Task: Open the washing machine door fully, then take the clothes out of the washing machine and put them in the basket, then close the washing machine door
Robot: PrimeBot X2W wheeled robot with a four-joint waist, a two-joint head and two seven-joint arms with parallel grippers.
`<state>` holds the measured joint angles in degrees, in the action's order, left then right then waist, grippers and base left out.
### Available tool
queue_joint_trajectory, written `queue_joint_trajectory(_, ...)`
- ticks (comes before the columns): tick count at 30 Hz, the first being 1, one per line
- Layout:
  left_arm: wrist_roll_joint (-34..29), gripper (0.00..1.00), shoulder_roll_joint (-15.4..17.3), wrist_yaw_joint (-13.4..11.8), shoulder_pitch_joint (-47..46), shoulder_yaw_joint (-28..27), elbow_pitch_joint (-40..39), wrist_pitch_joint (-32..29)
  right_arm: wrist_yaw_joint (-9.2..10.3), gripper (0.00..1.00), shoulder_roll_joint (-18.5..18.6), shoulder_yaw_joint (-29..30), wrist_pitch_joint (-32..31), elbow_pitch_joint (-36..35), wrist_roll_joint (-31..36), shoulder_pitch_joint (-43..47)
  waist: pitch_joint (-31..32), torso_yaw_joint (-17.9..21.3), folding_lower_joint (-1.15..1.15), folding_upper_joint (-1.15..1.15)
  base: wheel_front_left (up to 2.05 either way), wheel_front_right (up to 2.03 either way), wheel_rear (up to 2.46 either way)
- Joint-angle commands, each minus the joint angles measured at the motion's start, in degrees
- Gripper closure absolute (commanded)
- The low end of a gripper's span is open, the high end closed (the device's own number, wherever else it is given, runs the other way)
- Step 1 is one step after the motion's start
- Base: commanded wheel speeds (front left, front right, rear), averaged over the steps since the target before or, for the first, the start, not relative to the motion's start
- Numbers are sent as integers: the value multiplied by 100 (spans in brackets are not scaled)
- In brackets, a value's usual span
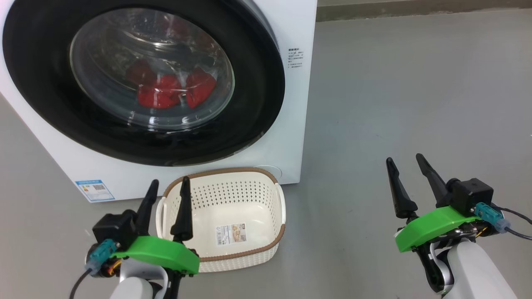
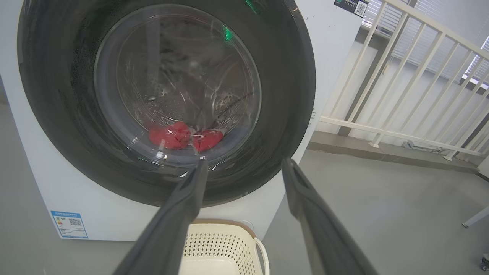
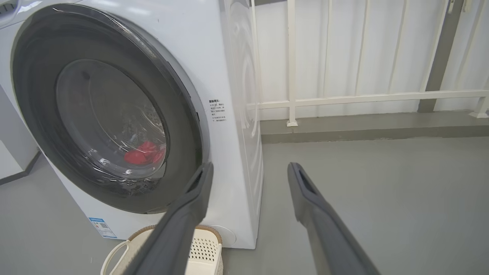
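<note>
You face the big white box-shaped front-loading washing machine, which stands on the grey floor ahead and to your left. Its large round door, a wide glossy black rim around a bulging clear glass window, sits shut and flush against the machine's front, so the first step is not yet begun. Expect that door to be stiff, fairly heavy and slick, since gloss and glass give your fingers nothing to bite on. In the right wrist view a small dark notch shows at the rim's right edge, beside the printed text. I judge that this is the place to hook a fingertip, though I cannot tell whether it is a true handle. Pull in an arc, not straight out.

The small cream plastic basket, with perforated sides and a brown woven-look rim, stands on the floor just in front of the machine, below the door. It holds only a paper sticker on its bottom. It looks light and would likely slide if nudged, and the swinging door may pass close over it.

The bright red soft fabric clothes lie low in the steel drum behind the glass. They should be light and limp, so pinch a bunched fold rather than a flat edge.

Your left gripper shows at the basket's left side and your right gripper hangs over bare floor well to the right. The fingers of both are spread wide and hold nothing.
</note>
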<state>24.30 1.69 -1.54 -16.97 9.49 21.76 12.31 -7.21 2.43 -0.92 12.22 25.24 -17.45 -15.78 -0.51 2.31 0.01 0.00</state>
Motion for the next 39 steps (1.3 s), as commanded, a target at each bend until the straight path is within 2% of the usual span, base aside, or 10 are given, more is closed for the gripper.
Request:
queue_joint_trajectory(1,-204,0,108,-35,-263,-142,-122,96,-26,0,33,-104,105,-116,205,-296,-4,0,0,0,0,0,0)
queue_joint_trajectory(11,-795,0,119,-124,-379,-67,-86,264,-28,0,44,-64,273,-97,905,-432,16,-29,0,0,0,0,0)
queue_joint_trajectory(35,-395,0,119,-44,-342,17,-179,269,-28,0,44,65,278,-156,861,-393,-104,-141,0,0,0,0,0)
queue_joint_trajectory(36,-394,0,119,-41,-347,32,-194,269,-28,3,44,80,278,-161,855,-411,-139,-155,0,0,0,0,0)
queue_joint_trajectory(37,-394,0,119,-30,-357,47,-217,269,-28,42,44,86,278,-159,844,-429,-178,-168,0,0,0,0,0)
queue_joint_trajectory(39,-409,0,119,28,-384,78,-294,269,-28,100,44,93,278,-112,754,-479,-268,-198,0,0,0,0,0)
